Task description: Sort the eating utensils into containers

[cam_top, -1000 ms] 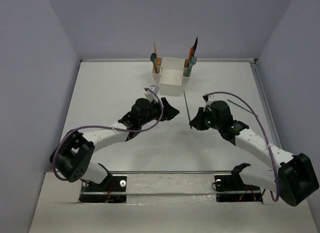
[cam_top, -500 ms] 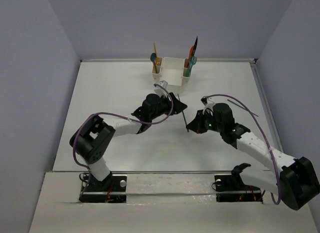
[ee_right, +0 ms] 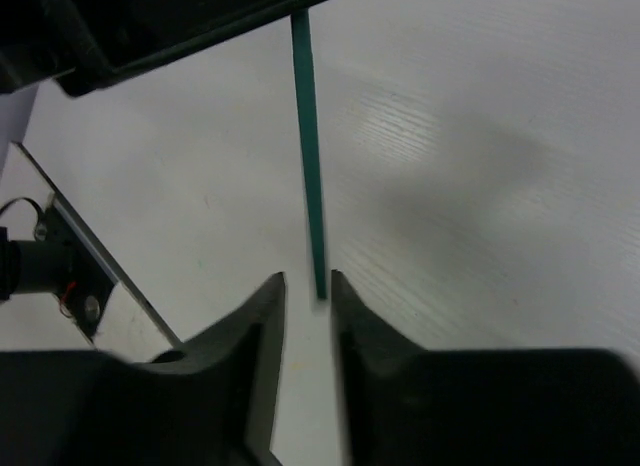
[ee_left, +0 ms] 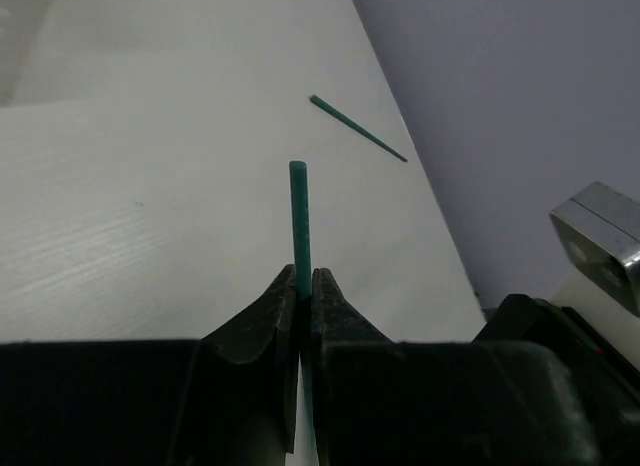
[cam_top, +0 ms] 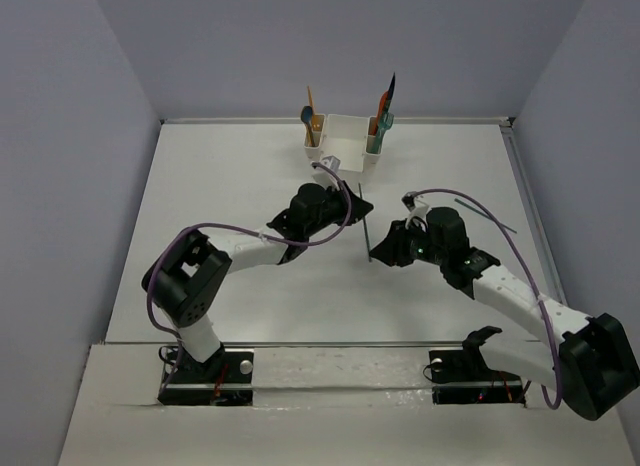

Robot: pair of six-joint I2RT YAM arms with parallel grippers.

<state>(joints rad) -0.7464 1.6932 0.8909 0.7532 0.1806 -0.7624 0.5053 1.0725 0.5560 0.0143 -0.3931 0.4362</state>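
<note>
1. Left gripper (ee_left: 303,276): fingers pinched tight on a teal chopstick (ee_left: 299,211), which juts straight out past the tips.
2. Right gripper (ee_right: 308,286): fingers narrowly parted; the same chopstick's other end sits in the gap, seemingly touching neither finger.
3. Second teal chopstick (ee_left: 358,129) lies on the table (ee_left: 150,186), well beyond the left fingertips, to their right.
4. White caddy (cam_top: 345,146) stands beyond both grippers.
</note>
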